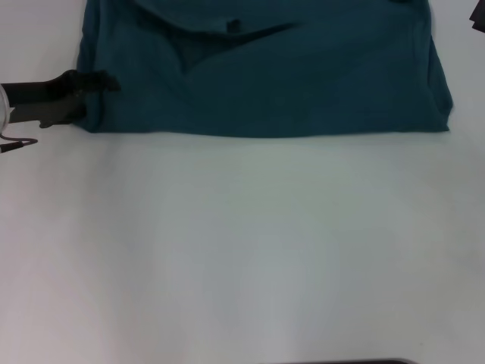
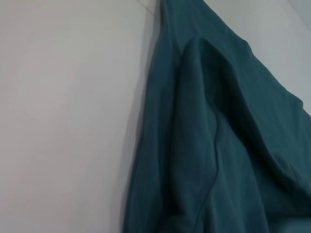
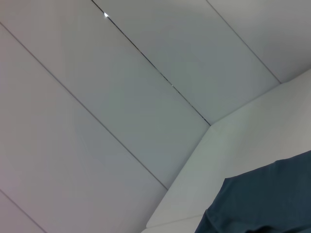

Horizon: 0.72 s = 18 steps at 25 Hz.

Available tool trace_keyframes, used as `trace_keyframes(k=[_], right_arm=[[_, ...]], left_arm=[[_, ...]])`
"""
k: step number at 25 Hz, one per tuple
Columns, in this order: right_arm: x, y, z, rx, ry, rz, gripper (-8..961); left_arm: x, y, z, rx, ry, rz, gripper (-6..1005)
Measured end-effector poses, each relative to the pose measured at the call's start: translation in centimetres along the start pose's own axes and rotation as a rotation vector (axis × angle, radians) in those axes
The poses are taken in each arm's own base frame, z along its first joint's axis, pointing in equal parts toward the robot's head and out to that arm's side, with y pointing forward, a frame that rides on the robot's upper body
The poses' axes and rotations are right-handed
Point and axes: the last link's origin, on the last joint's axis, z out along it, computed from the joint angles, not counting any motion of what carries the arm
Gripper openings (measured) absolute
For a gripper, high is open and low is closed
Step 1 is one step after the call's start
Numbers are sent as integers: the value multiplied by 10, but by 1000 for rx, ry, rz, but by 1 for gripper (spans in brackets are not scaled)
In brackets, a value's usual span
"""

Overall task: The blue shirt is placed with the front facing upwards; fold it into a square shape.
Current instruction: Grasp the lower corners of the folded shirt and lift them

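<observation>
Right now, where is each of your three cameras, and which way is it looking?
Head camera: up on my head, looking down at the white table and the folded teal-blue cotton shirt; my left pincer shows at its left edge.
Left wrist camera: close above the shirt's folds; no pincer shows.
Right wrist camera: tilted toward the wall, catching a shirt corner.
All three share the shirt.

Dark teal-blue shirt (image 1: 303, 83) lying folded into a wide rectangle at the table's far side, straight folded edge nearest, small dark neck tag (image 1: 233, 26) showing
</observation>
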Motion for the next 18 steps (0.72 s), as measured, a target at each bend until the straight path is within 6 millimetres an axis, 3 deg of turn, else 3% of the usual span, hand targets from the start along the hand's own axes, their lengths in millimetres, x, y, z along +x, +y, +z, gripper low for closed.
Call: trace_keyframes(k=[7, 14, 16, 18], right_arm=[[1, 0, -1, -1, -3, 7, 808], [0, 0, -3, -4, -13, 10, 809], [-1, 0, -3, -3, -18, 10, 809], [-1, 0, -4, -3, -22, 11, 809]], left_arm=[[4, -3, -4, 58, -20, -11, 827], [8, 0, -5, 80, -19, 16, 736], [9, 2, -5, 76, -15, 22, 490], [10, 4, -6, 72, -15, 28, 406]])
